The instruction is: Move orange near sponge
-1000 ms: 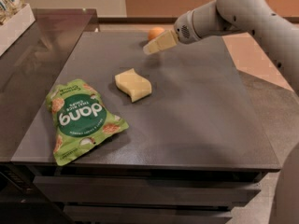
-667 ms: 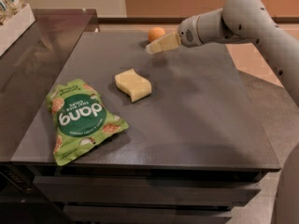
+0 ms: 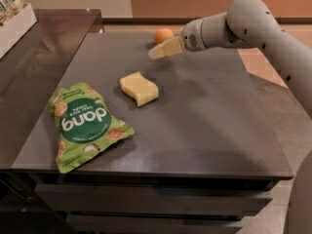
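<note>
The orange (image 3: 164, 35) is a small round fruit at the far edge of the dark table (image 3: 204, 121), near the middle. The sponge (image 3: 139, 88) is a pale yellow wavy slab lying flat on the table, well in front of the orange and a little to its left. My gripper (image 3: 155, 53) reaches in from the right on the grey arm (image 3: 243, 23). Its tip sits just in front of the orange and slightly to its left, low over the table, beyond the sponge. It holds nothing that I can see.
A green snack bag (image 3: 85, 126) lies flat at the front left of the table. A white box (image 3: 14, 18) with packets stands on the dark counter at the far left. The table's front edge is near the bottom of the view.
The arm has swung lower, while the gripper tip stays just in front of the orange. More of the orange shows now. The sponge and the bag have not moved.
</note>
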`<state>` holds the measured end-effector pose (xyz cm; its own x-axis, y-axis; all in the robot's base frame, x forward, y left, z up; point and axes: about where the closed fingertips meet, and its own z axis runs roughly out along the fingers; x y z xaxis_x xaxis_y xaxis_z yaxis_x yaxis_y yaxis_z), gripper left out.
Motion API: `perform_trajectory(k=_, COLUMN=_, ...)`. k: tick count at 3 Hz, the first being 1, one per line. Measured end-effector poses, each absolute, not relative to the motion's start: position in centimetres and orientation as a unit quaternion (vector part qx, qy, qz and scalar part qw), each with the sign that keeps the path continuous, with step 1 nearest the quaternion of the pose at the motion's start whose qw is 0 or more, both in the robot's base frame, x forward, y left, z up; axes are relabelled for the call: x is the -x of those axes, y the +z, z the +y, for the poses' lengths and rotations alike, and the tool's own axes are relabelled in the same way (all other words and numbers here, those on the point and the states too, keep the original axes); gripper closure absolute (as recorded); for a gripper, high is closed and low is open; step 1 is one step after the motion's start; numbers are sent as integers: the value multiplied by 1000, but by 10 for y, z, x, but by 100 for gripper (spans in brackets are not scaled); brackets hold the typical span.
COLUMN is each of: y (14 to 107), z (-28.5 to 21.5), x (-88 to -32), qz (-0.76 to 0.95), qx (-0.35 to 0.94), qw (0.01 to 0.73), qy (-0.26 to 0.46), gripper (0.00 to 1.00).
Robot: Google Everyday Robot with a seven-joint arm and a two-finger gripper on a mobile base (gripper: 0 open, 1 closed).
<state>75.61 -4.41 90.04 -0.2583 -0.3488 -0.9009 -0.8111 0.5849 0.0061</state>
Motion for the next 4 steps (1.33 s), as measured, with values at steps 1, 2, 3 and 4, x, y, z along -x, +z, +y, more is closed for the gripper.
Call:
perform_trajectory(k=1, y=897, z=-42, x=-760, qz=748, qx=391, qw=492, qy=214, gripper=0)
perform_trajectory(k=2, y=892, z=-42, x=-771, qz=754, qx=379, qw=503, qy=189, gripper=0)
perform_trajectory(k=3, y=891, z=-43, x=-784, qz=767, qx=357, qw=504, qy=175, gripper=0)
perform_trajectory(k=4, y=888, z=-43, x=-797, qz=791, qx=337, qw=484, qy=163, gripper=0)
